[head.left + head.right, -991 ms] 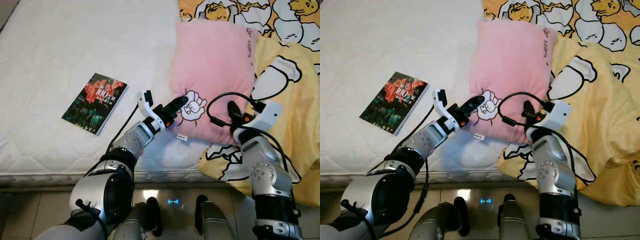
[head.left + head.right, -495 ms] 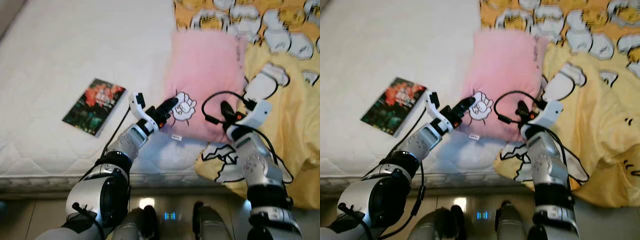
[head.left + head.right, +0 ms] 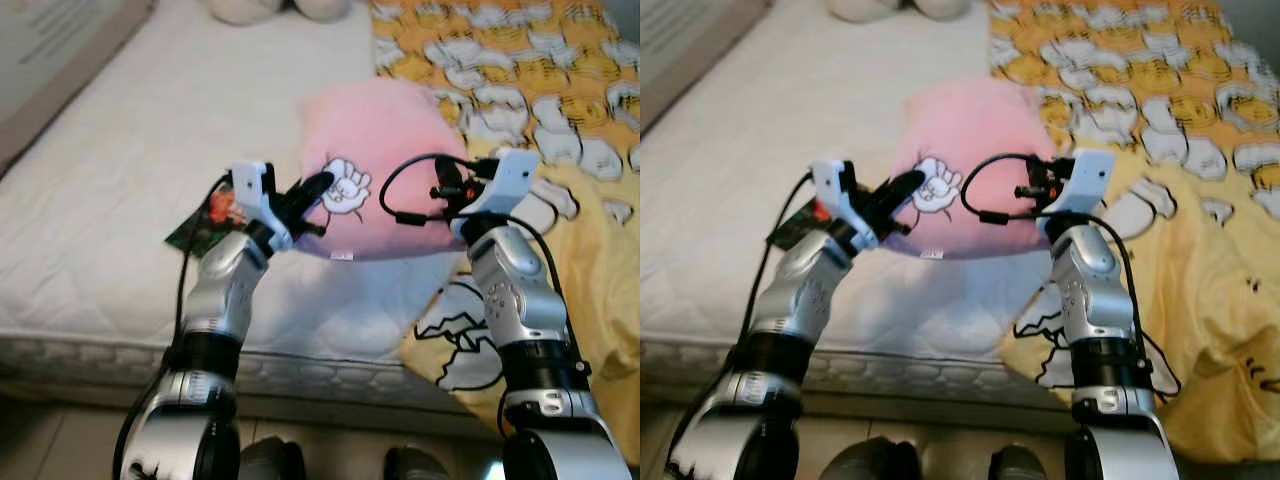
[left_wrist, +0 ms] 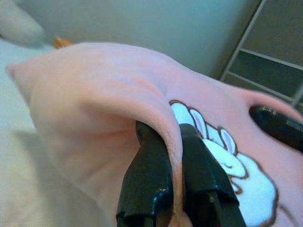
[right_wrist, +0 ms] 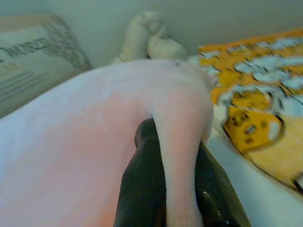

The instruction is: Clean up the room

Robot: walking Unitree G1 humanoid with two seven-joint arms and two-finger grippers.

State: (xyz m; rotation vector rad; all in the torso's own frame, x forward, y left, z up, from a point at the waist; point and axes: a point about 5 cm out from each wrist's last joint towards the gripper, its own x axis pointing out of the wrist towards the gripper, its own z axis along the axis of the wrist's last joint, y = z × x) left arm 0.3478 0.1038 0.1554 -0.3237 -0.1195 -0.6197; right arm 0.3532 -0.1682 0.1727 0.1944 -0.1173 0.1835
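A pink pillow (image 3: 385, 150) with a white rabbit print (image 3: 346, 187) hangs lifted off the white mattress (image 3: 130, 180), held between both arms. My left gripper (image 3: 312, 188) is shut on a fold at the pillow's left near corner; its fingers (image 4: 156, 165) pinch the pink fabric. My right gripper (image 3: 447, 190) is shut on the pillow's right near edge, with a ridge of pink fabric (image 5: 180, 156) squeezed between its fingers (image 5: 142, 184). A book (image 3: 203, 215) with a dark red cover lies on the mattress, partly hidden behind my left wrist.
A yellow blanket (image 3: 590, 230) with an egg cartoon pattern covers the bed's right side and hangs over its near edge. A beige plush shape (image 3: 270, 8) sits at the bed's far end. A printed cushion sits at the far left.
Both grippers have raised the pillow's near edge off the mattress. The camera has tilted up, so more of the far bed shows.
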